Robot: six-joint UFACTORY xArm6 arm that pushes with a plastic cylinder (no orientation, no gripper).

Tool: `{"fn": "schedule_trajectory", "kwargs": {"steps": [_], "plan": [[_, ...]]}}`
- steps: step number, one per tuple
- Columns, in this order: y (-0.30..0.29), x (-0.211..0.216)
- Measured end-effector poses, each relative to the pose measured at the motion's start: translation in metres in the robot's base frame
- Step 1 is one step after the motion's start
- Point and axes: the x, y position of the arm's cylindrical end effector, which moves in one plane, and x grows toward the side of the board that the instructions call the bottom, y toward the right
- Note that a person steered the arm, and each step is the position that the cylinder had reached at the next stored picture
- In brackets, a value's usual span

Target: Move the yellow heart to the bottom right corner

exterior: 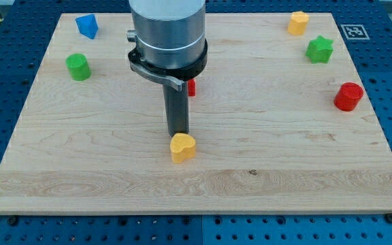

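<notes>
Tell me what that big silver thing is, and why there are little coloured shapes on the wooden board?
The silver thing is a robot arm seen from the front. It has no claw, just a dark rod. My tip sits right behind the yellow heart, at its top edge, ready to push it. Nothing is held; the arm only slides blocks across the wooden board. Also on it: a blue block and a green cylinder at the view's left, a small red block half hidden behind the rod, and at the view's right another yellow block, a green star and a red cylinder.
</notes>
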Motion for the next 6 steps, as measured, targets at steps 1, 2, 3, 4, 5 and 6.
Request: {"fn": "schedule_trajectory", "kwargs": {"steps": [1,2,3,4,5,6], "plan": [[-0.028,-0.015],[-0.03,0.0],[-0.013,0.03],[0.03,0.044],[0.094,0.046],[0.098,0.046]]}}
